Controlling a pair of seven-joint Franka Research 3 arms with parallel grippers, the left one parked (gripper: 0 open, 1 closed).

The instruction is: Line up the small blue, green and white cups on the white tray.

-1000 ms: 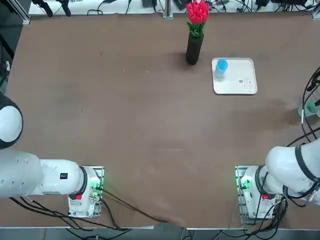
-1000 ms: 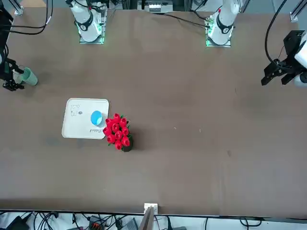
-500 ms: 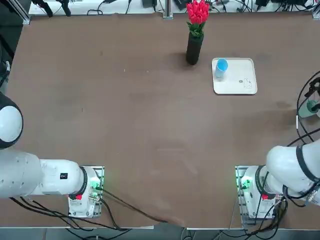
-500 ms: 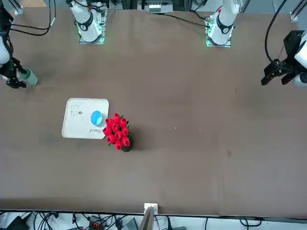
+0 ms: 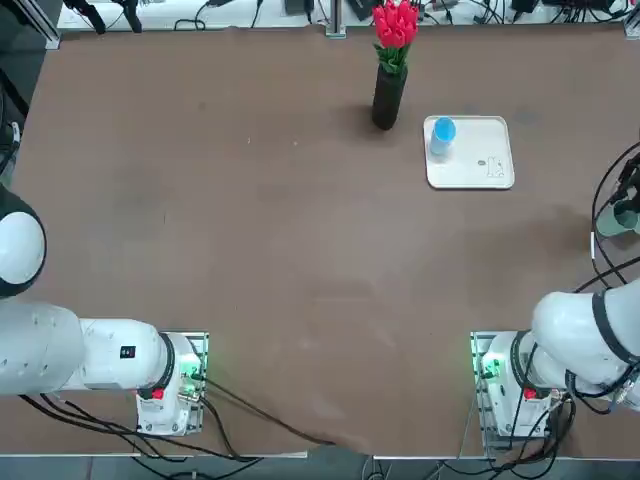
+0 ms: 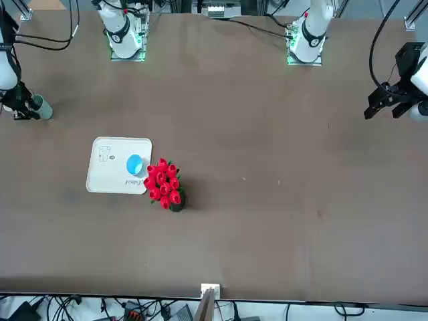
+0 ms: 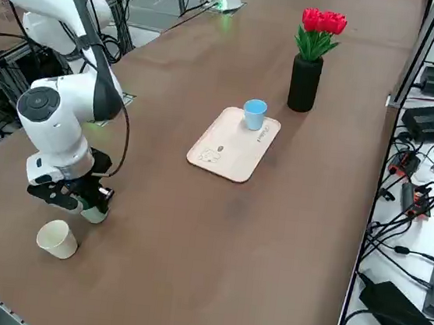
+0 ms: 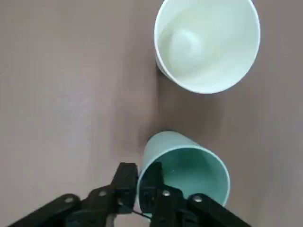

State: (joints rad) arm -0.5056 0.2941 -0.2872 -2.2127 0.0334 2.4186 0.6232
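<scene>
From the right side, an off-white tapered plastic cup point(image 7: 58, 239) sits on the brown tabletop point(image 7: 167, 259), near the right pincer point(image 8: 138, 183), clenched on the wall of a pale teal-green plastic cup point(image 8: 163, 142); then a white square tray point(image 7: 222, 149) bearing a light blue plastic cup point(image 7: 254, 116), a black vase point(image 7: 304, 84) with red flowers point(image 7: 324, 22), and black cables point(image 7: 384, 240) past the edge.

Looks like smooth, satiny plastic on the pale teal-green tapered cup point(image 8: 165, 141), off-white tapered cup point(image 8: 208, 47) and flat white square tray point(image 7: 222, 154). Shows matt black with shiny metal screws on the right gripper point(image 8: 140, 174), at the teal-green rim.
</scene>
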